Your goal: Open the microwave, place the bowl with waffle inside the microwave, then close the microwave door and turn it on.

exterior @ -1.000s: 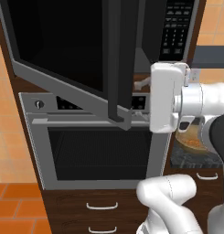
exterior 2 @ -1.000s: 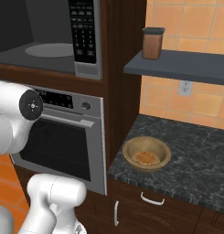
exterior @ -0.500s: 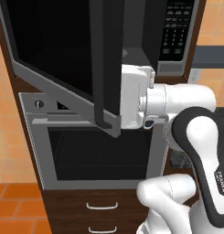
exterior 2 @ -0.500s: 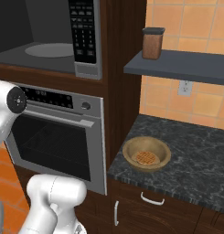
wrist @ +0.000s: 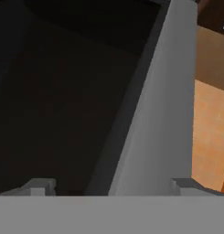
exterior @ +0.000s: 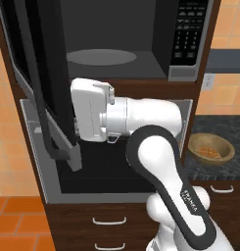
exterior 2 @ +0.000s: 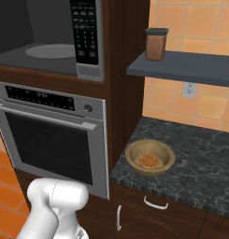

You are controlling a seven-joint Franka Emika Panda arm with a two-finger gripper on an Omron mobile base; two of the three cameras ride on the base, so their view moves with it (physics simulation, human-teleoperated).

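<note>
Near the base, the fingers (wrist: 111,185) stand released against the inner face of the microwave door (exterior: 40,73) – the opening step nearly done – and beyond, the bowl with waffle (exterior 2: 149,157) waits on the worktop (exterior 2: 204,154), next to grasp for the microwave (exterior: 136,39).

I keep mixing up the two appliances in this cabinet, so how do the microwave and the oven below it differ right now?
The microwave stands open, its dark cavity and round turntable exposed; the oven is shut behind its glass door. The microwave has a black keypad of white buttons; the oven has a knob and a horizontal bar handle. The microwave door swings sideways. Both are grey-framed and built into the same dark wood column.
</note>
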